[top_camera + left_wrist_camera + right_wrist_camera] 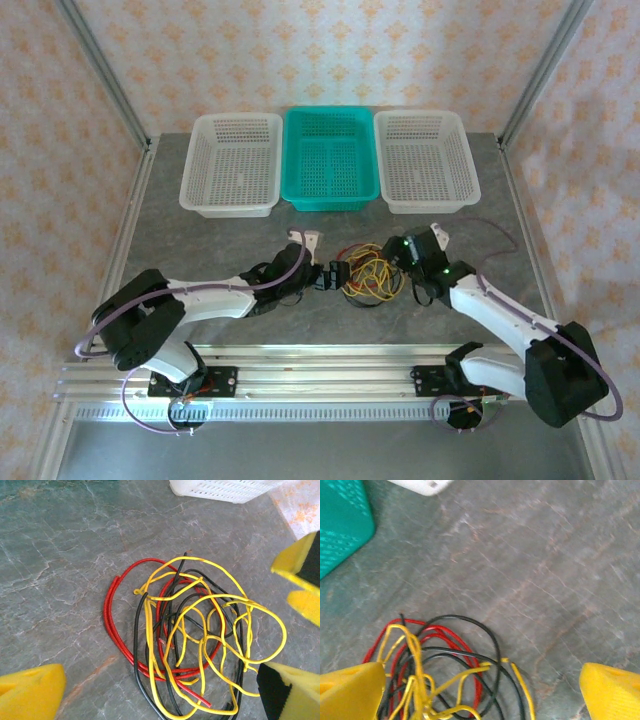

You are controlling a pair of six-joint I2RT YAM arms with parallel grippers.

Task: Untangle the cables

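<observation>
Grey, marble-patterned tabletop (200,250) inside a booth walled with pale wallpaper (330,50) printed in small orange motifs. Along the far edge of the table stand three perforated plastic baskets side by side: a left white basket (232,163), a teal basket (331,158) in the middle and a right white basket (424,160). Two black-and-white robot arms are bolted to a metal rail (330,365) at the near edge and reach inward toward each other. Between them, near the middle of the table and in front of the teal basket, lie the cables (368,278), a loose heap of thin yellow, red and black wire loops crossing over one another. The left gripper (325,275) sits just to the left of the heap, the right gripper (392,262) just to its right. From the left wrist camera, the cables (195,640) lie flat on the table, yellow strands over red and black ones, a red loop bulging out to the left. The left gripper (160,700) has its yellow pads (30,692) spread wide at the bottom corners, released and holding nothing. From the right wrist camera, the cables (440,680) lie at the lower left, reaching up to the yellow pad (350,692) in that corner; whether they touch it cannot be told. The right gripper (480,700) is likewise spread wide, released, with no wire clamped.
</observation>
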